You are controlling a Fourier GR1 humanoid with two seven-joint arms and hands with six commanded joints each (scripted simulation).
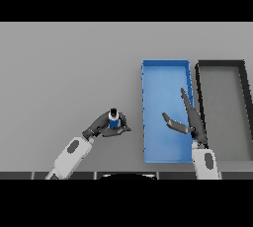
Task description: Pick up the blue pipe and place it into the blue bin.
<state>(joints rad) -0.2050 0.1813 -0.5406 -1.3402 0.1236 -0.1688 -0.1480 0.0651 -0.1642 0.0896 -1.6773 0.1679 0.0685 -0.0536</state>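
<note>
The blue pipe (pixel 114 121), small with a dark top end, stands on the grey table left of the blue bin (pixel 165 70). My left hand (pixel 105 125) reaches in from the lower left, and its fingers and thumb curl round the pipe. My right hand (pixel 190 121) hovers over the right half of the blue bin with straight fingers and the thumb spread toward the left, holding nothing.
A black bin (pixel 222 64) with a grey floor stands right beside the blue bin at the right edge. The blue bin's left wall (pixel 143 112) lies a short way right of the pipe.
</note>
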